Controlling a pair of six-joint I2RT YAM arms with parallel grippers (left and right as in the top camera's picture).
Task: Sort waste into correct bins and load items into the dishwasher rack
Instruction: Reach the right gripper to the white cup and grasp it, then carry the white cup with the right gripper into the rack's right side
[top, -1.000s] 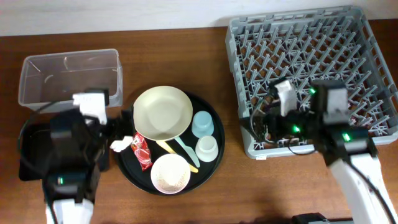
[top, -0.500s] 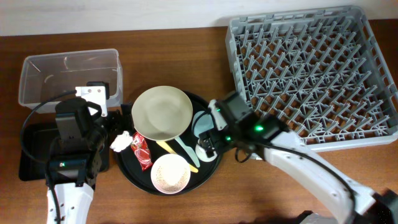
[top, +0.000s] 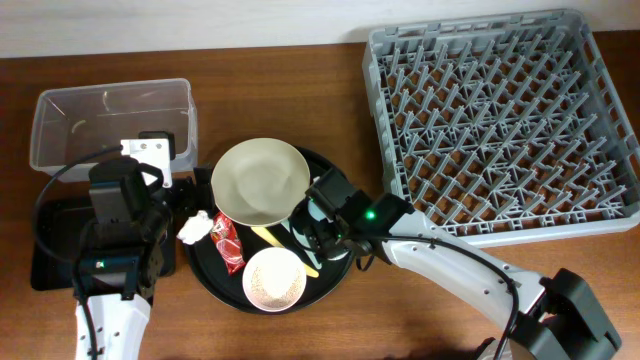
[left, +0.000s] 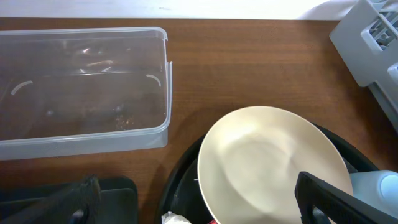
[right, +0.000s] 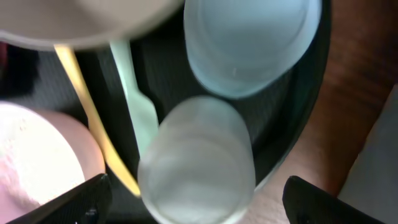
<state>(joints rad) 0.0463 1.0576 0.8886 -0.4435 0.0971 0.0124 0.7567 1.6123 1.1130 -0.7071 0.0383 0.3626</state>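
The right arm has swung from the rack (top: 500, 120) to the round tray (top: 212, 282). Its tool (right: 199, 196) hangs over the white cup (right: 196, 165), fingers wide apart on either side, with the blue cup (right: 249, 43) just beyond. The left tool (left: 199, 200), also apart, hovers by the plate (left: 267, 162), near the tissue (top: 195, 228).

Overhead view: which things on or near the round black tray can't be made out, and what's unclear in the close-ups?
Overhead: the light blue cup and white cup are mostly hidden under the right arm.
Overhead: the shallow black tray is largely covered by the left arm.
Left wrist: the plate is cut off by the bottom edge.
Right wrist: the bowl is too blurred to show its contents.
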